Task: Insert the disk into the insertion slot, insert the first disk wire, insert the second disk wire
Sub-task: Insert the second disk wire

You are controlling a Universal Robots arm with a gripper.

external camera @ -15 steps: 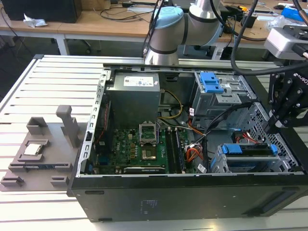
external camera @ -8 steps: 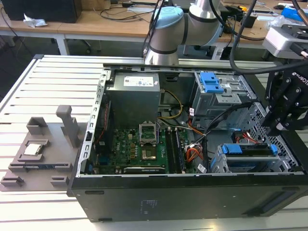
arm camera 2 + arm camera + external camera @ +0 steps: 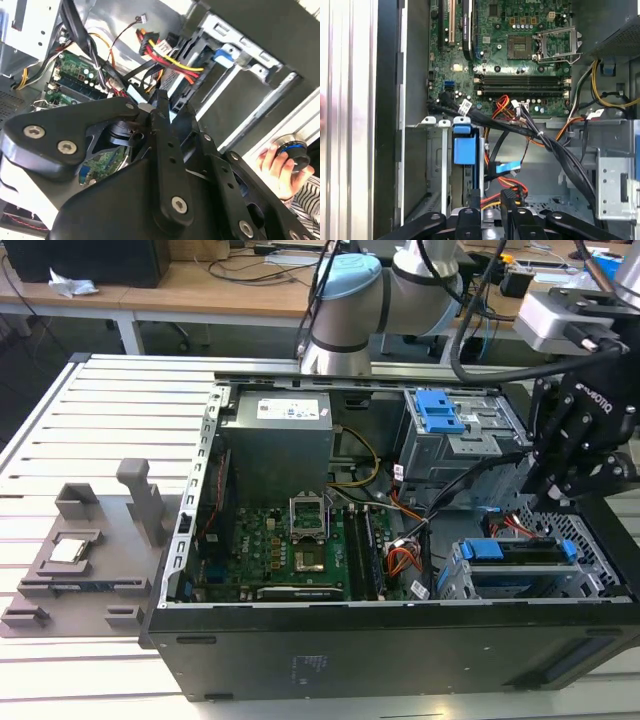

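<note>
While the disk (image 3: pixel 515 552) sits seated in the insertion slot (image 3: pixel 585 585) at four o'clock, keep the partly open gripper (image 3: pixel 492 212) square over the wires (image 3: pixel 507 190), pressing gently.

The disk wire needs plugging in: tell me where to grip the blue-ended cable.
Probably grip the blue plug itself, across its flat faces, coming from the case's open side: it lies free beside the disk, while black cables pass close by.
</note>
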